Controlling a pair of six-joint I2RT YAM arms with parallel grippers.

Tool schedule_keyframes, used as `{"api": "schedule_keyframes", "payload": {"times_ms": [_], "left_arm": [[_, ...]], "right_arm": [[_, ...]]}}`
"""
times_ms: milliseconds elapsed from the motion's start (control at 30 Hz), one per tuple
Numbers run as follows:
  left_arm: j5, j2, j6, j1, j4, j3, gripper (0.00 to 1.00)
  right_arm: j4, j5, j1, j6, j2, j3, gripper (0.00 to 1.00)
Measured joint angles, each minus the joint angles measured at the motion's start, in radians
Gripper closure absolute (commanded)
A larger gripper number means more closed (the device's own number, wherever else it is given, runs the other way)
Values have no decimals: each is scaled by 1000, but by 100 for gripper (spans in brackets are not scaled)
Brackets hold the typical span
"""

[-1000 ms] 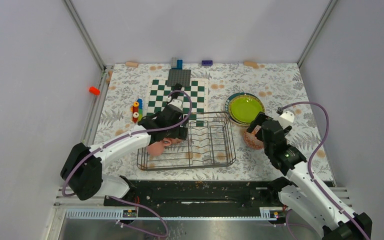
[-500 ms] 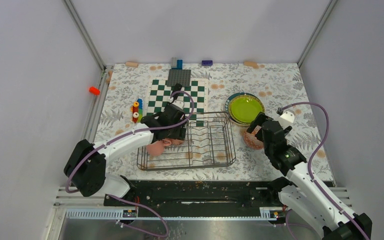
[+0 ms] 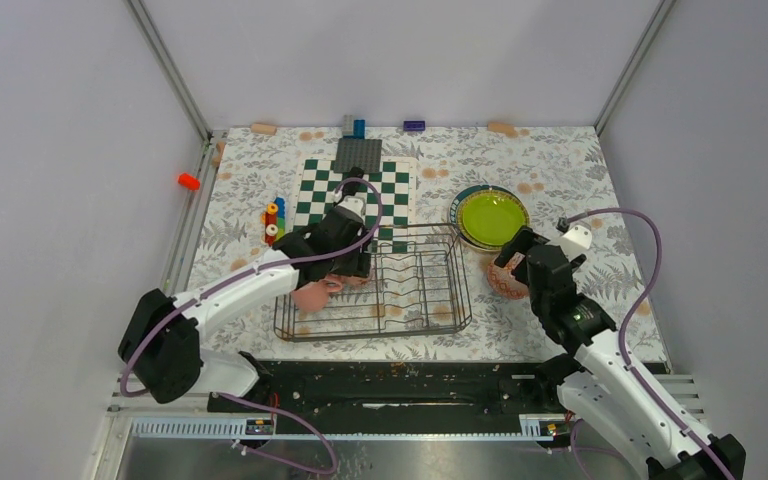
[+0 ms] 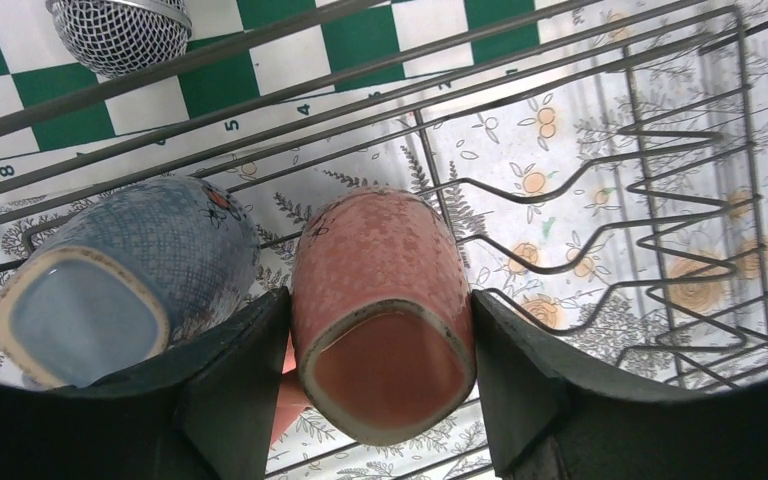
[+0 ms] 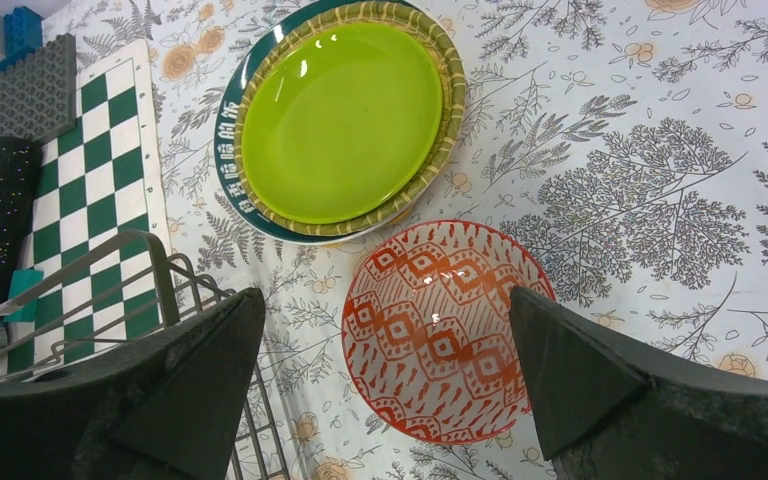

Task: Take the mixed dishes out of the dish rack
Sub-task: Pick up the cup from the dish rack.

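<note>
Tightly, left end effector (image 4: 380, 305) pinches salmon mug (image 4: 380, 250) beside grey cup (image 4: 145, 265).

left wrist: pink mug (image 4: 282, 395) just a sliver behind salmon mug (image 4: 380, 290), grey cup (image 4: 110, 290) near end cut by left claw finger (image 4: 230, 400), mesh thing (image 4: 120, 30) cut at top edge. top view: bowl (image 3: 503, 284) partly under right claw (image 3: 512, 264). right wrist: teal-rimmed plate (image 5: 228, 130) only rim shows under stacked plates (image 5: 340, 120).
</note>
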Motion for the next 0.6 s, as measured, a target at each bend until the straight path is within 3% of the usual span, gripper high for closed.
{"api": "schedule_keyframes", "payload": {"times_ms": [333, 600], "left_arm": [[-1, -171, -51, 0, 26, -22, 100], [48, -406, -131, 0, 167, -142, 100]], "right_arm": [[24, -67, 0, -20, -40, -14, 0], [208, -344, 0, -76, -84, -92, 0]]}}
